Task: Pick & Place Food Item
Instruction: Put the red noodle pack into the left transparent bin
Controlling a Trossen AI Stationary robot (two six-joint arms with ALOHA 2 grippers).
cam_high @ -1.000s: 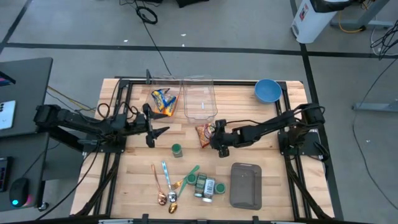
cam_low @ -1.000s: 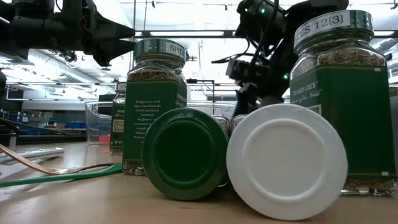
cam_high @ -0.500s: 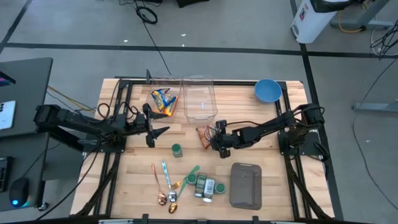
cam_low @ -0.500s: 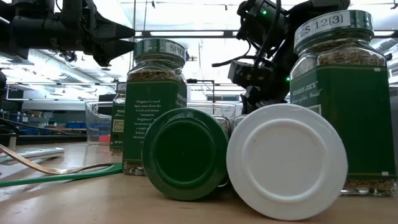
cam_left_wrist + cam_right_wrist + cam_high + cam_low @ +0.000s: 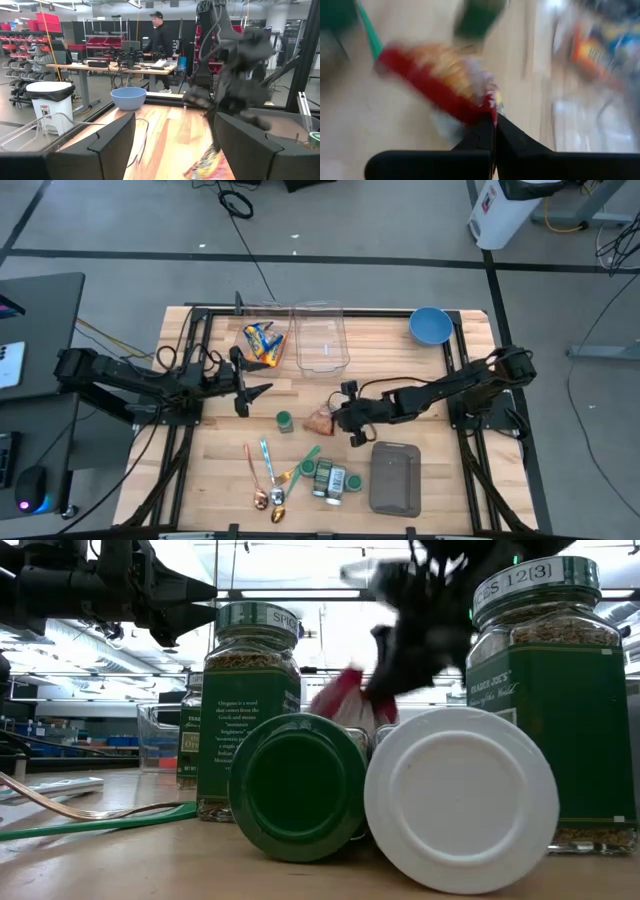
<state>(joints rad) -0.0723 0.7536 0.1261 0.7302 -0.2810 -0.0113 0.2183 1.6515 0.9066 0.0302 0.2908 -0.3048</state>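
A red and orange snack packet hangs just over the table's middle, at the tip of my right gripper, which is shut on it. The right wrist view shows the packet blurred beyond the shut fingertips. In the low view it shows behind the jars. My left gripper waits open to the left of the middle, level and holding nothing. In its own view it looks across at the right arm. My right gripper pinches the packet by its red end edge between the two fingertips. The fingers come slanting down from the table's right side. The packet sticks out past the tips toward the left and looks lifted off the table.
Two clear tubs stand at the back: one holds a blue and orange packet, the other is beside it. A blue bowl sits far right. A green jar, spoons, spice jars and a grey lid are nearer.
My right gripper has shut on the snack packet, then risen and swung toward the table's near left, tipping less steeply. The packet has left its spot on the table and gone along, lifted.
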